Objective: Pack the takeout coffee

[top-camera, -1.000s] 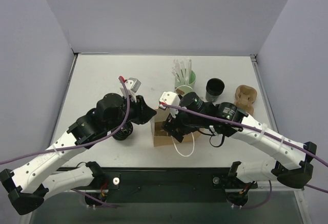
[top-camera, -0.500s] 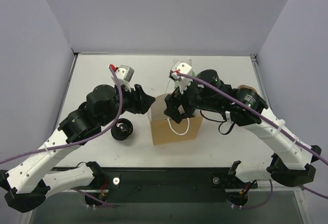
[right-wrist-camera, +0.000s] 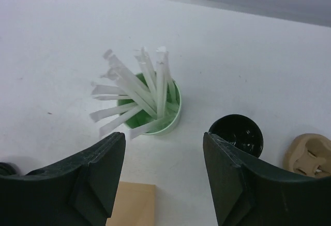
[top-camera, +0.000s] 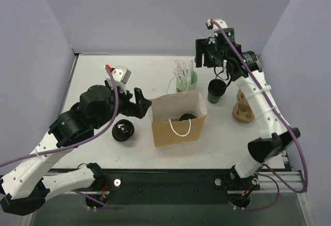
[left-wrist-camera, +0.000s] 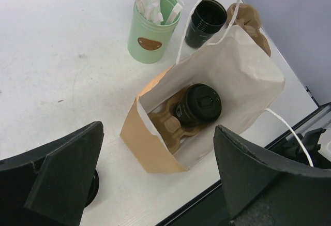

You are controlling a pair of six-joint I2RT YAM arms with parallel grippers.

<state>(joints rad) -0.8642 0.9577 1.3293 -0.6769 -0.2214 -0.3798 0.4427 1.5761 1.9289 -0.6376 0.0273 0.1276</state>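
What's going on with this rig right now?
The takeout coffee sits lidded in a cardboard cup carrier inside the open paper bag. Neither arm holds anything: the left gripper hangs beside the bag with jaws wide open, and the right gripper is raised over the green straw cup, jaws apart and empty.

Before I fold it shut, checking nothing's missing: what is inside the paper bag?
A lidded black coffee cup sits in a brown pulp carrier. The bag floor beneath is covered.
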